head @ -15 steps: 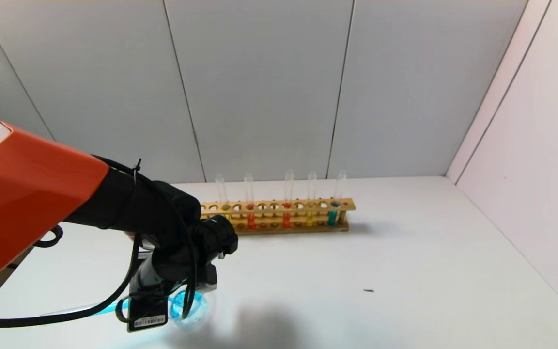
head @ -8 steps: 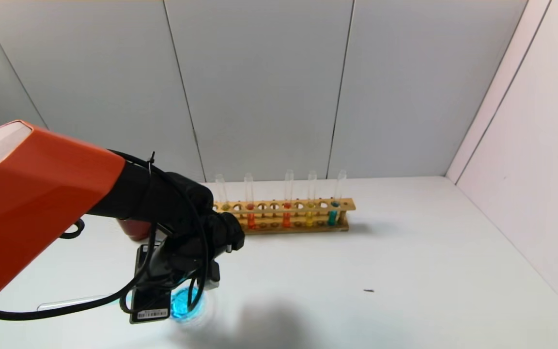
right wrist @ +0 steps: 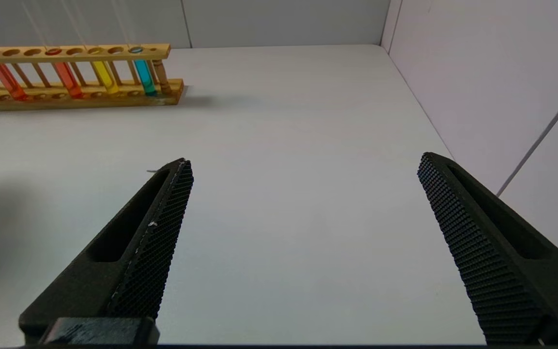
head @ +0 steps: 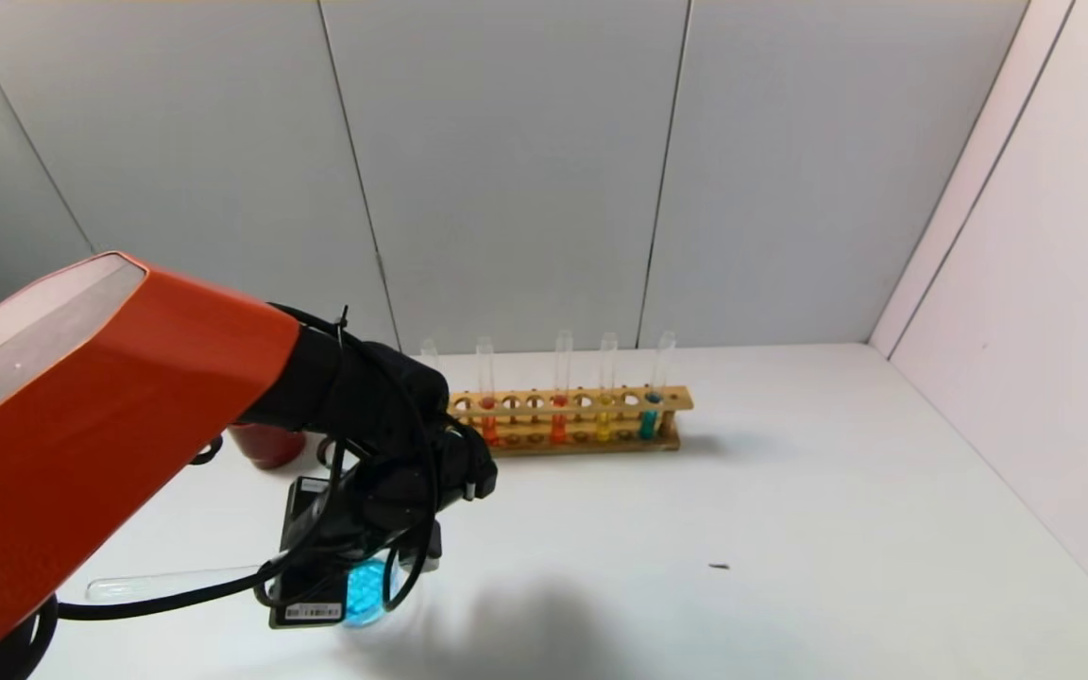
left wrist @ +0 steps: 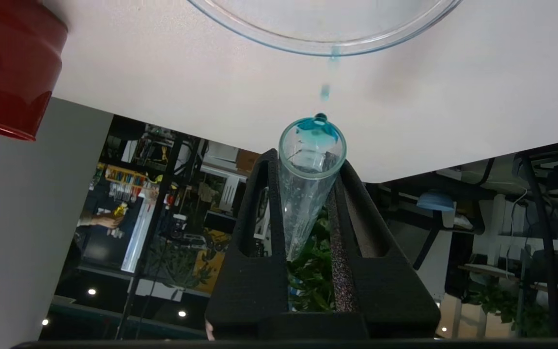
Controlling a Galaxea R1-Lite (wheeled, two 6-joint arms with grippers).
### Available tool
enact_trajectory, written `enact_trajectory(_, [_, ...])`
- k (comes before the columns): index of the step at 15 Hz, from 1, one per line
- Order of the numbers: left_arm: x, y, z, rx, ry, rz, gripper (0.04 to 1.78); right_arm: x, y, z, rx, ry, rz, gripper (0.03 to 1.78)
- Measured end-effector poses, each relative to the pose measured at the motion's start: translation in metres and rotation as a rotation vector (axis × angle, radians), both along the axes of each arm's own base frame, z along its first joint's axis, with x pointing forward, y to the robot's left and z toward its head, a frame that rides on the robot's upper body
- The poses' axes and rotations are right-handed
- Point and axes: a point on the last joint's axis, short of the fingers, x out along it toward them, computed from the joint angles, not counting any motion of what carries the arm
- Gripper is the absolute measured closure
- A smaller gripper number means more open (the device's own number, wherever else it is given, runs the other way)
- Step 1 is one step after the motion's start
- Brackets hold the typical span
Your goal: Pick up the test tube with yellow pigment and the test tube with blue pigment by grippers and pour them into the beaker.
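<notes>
- The left gripper (left wrist: 308, 194) is clamping the test tube with blue pigment (left wrist: 308, 184), its mouth dripping into the beaker (left wrist: 327, 39) just beyond.
- The right gripper (right wrist: 303, 203) is hanging wide open.

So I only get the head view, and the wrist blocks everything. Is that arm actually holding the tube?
Observer: Yes. The left wrist view shows the left gripper shut on the test tube with blue pigment, one finger on each side.
Operator: Is anything coming out?
Observer: Blue drops are in the air between its mouth and the beaker rim. The tube's body looks nearly drained.
Operator: And the other arm?
Observer: The right gripper is open and empty above the table, with the rack farther off.
</notes>
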Motion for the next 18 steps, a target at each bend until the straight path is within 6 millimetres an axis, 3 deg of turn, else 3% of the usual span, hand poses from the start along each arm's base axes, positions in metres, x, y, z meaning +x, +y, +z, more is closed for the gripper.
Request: enact_trajectory(18, [-0.0005, -0.0073, -0.0008, 0.023, 0.027, -0.019, 1.52, 0.0000, 0.0000, 0.0000, 0.000, 0.000, 0.001, 0.11])
